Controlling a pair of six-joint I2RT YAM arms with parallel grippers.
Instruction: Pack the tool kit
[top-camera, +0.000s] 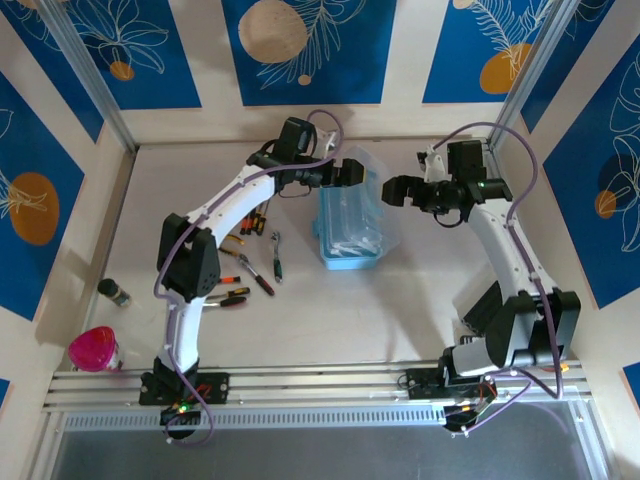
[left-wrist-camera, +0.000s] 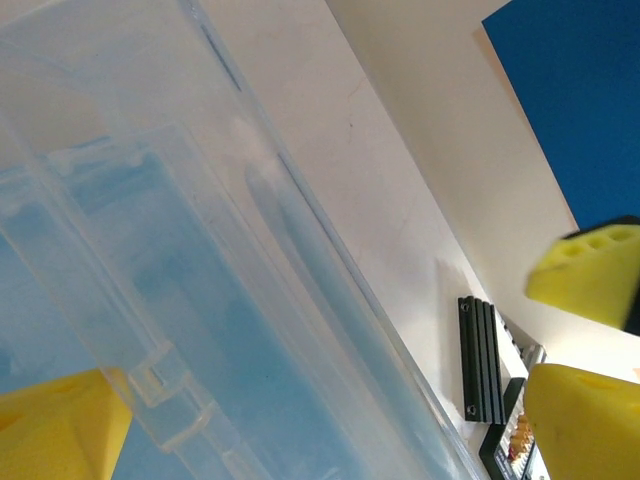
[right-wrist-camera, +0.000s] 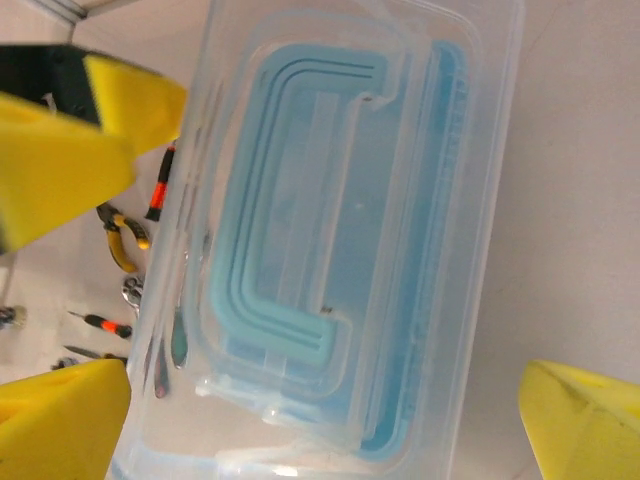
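**Status.** The tool kit case (top-camera: 350, 235) sits near the middle of the table (top-camera: 350, 320), toward the far edge. Its clear lid (top-camera: 386, 212) appears raised and tilted. How far it is raised cannot be told. The left gripper (top-camera: 345, 176) is released, with its pads spread at the case's far-left corner and the lid wall between them. The right gripper (top-camera: 393, 190) is also released and hangs just beside the lid's right side, grasping nothing. The hand tools (top-camera: 255, 265) lie loose on the table to the left of the case, none of them packed.

**Hazards.**
- Neither gripper holds the lid, so it may drop shut before any tool is loaded.
- The case looks light. A gripper brushing its wall could slide or tip it.
- The tools lie close together, so a pick could catch two at once or scatter those beside it.

**Inventory.**
- Case: one.
- Lid: one.
- Wrench (top-camera: 277, 255): one.
- Pliers (top-camera: 230, 297): one pair.
- Screwdrivers: several; the exact number cannot be told.
- Pink cup (top-camera: 95, 350): one, at the near-left corner.
- Small dark bottle (top-camera: 113, 292): one.
- Grippers: two.
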